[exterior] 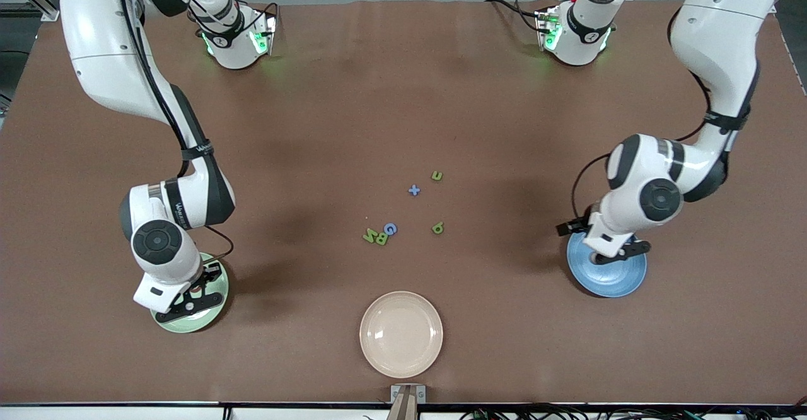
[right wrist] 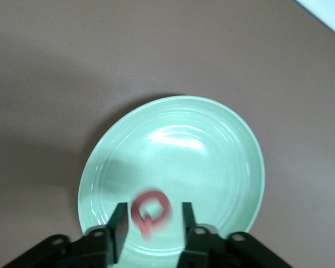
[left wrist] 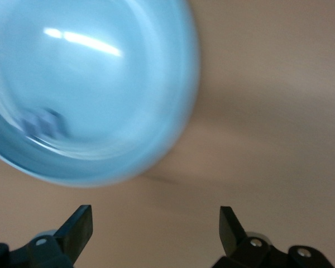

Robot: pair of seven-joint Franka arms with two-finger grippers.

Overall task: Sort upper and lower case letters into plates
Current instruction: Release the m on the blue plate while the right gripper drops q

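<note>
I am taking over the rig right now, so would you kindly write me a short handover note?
Left gripper: open, empty, over the blue plate; a small dark piece, too blurred to name, lies in that plate.
Right gripper: open over the pale green plate, a pink-red letter between its fingers, seemingly just let go.
Left to sort, mid-table: blue G, green B and another green letter clustered, two more green letters, and a blue piece.
Cream plate: no letters in it.
</note>
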